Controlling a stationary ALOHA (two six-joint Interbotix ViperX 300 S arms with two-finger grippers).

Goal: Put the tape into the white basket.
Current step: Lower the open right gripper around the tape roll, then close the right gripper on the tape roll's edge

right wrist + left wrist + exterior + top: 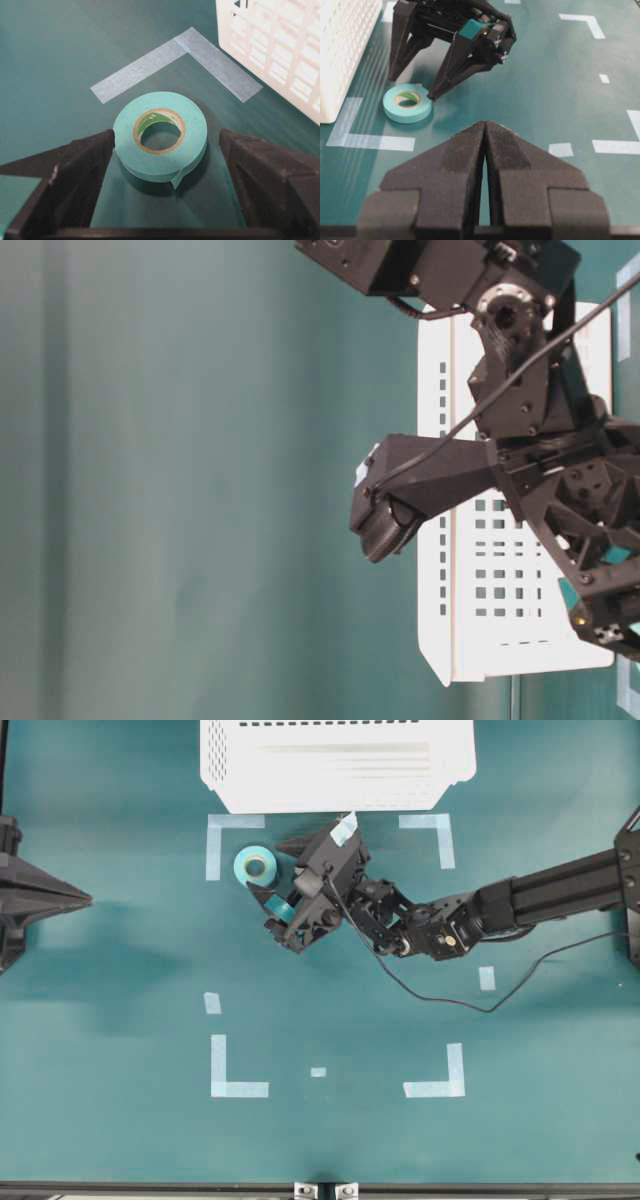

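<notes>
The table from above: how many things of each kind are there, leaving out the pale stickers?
Rolls of tape: 1
White baskets: 1
Robot pincers: 2, the right pincer and the left pincer
Total: 4

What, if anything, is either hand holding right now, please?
Nothing. The right hand is open around the tape, not gripping it; the left hand is shut and empty.
</notes>
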